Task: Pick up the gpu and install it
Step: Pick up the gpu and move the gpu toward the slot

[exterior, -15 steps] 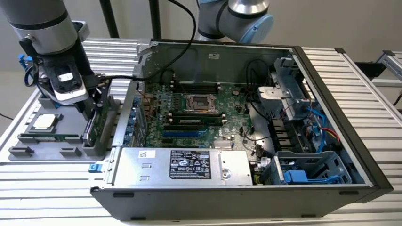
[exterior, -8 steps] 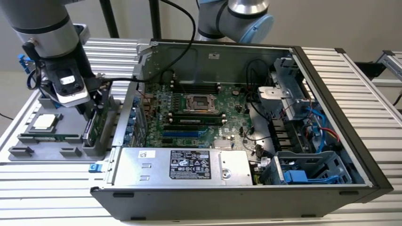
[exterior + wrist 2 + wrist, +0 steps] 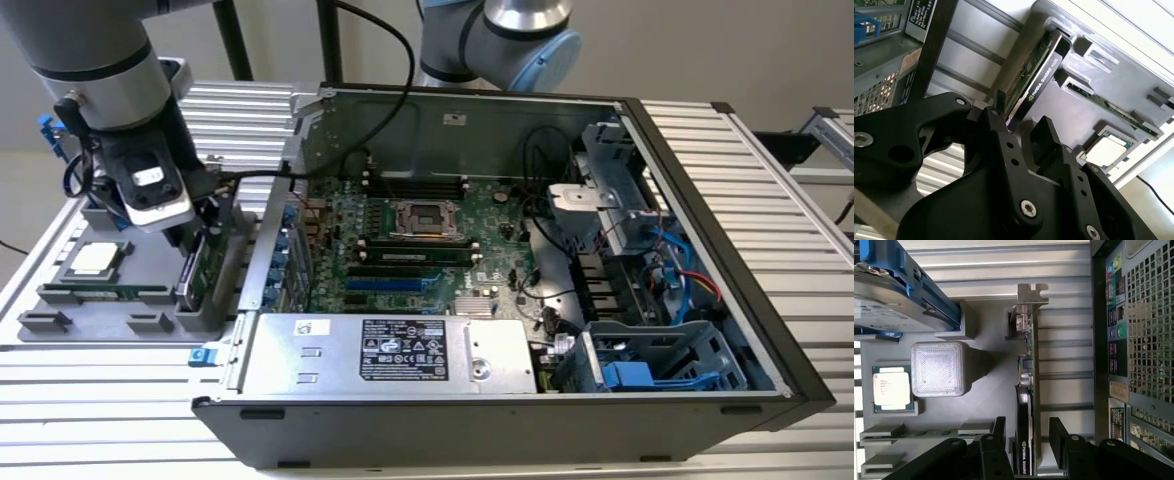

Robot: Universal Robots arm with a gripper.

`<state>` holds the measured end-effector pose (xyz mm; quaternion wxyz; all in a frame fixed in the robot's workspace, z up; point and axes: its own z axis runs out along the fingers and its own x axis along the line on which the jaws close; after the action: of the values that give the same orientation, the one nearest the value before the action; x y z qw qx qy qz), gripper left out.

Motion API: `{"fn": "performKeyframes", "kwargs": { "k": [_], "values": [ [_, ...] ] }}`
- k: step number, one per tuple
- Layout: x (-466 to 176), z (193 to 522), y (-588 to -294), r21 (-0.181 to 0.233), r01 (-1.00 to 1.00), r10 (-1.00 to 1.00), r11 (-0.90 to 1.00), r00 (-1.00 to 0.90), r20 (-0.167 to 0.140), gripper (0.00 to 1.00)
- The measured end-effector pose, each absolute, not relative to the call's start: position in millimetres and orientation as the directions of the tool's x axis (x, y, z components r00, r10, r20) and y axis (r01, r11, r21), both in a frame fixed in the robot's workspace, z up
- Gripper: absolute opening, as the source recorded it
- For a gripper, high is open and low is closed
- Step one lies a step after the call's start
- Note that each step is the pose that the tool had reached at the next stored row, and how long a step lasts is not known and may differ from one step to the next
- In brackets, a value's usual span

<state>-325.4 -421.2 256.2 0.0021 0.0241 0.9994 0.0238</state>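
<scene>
The gpu [image 3: 196, 268] stands on edge in a slot of the grey holder tray [image 3: 80, 325], just outside the computer case at the exterior view's left. In the first wrist view I look down its top edge: green board with black cooler [image 3: 1026, 370] and a silver end bracket [image 3: 1031, 294]. My gripper [image 3: 1027, 427] is open directly over it, one black finger [image 3: 999, 429] on each side of the card with small gaps. The second wrist view has the same straddle: the gripper [image 3: 1021, 114] just above the gpu [image 3: 1041, 65].
The tray also holds a processor chip [image 3: 94, 258], a narrow memory stick [image 3: 114, 293] and a silver hard drive with blue rails [image 3: 889, 300]. The open computer case [image 3: 534, 410] with its motherboard [image 3: 414, 250] lies close beside the tray. A second arm [image 3: 521, 35] stands behind.
</scene>
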Motion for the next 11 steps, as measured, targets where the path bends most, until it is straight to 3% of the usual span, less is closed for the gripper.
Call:
{"fn": "performKeyframes", "kwargs": {
  "k": [11],
  "values": [
    [-325.6,245.5,-421.2,0.048,0.048,0.048,0.998,-0.999,-0.003,1.0]
  ]
}}
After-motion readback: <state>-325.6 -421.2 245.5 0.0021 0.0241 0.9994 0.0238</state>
